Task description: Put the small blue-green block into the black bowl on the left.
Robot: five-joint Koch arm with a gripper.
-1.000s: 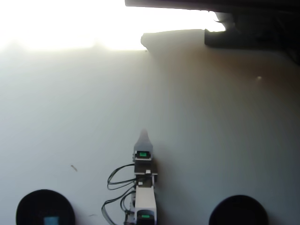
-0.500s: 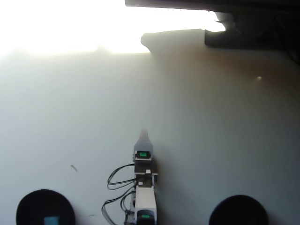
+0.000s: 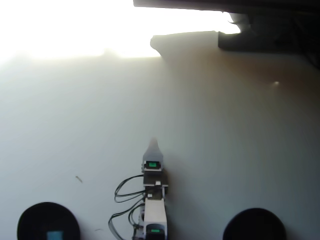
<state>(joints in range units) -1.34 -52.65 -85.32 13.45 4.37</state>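
Note:
In the overhead view, the small blue-green block (image 3: 54, 235) lies inside the black bowl (image 3: 34, 220) at the bottom left, partly cut off by the frame's lower edge. My gripper (image 3: 153, 145) points up the picture at the centre, well right of that bowl and apart from it. It shows as a single pale pointed tip, so its jaws cannot be told apart. Nothing is visible in it. The arm's white body (image 3: 154, 215) and its cables (image 3: 122, 192) run down to the bottom edge.
A matching black bowl (image 3: 254, 226) sits at the bottom right. A dark bulky shape (image 3: 260, 30) fills the top right corner. Strong glare washes out the top left of the pale table (image 3: 225, 140). A small mark (image 3: 78, 179) lies left of the arm.

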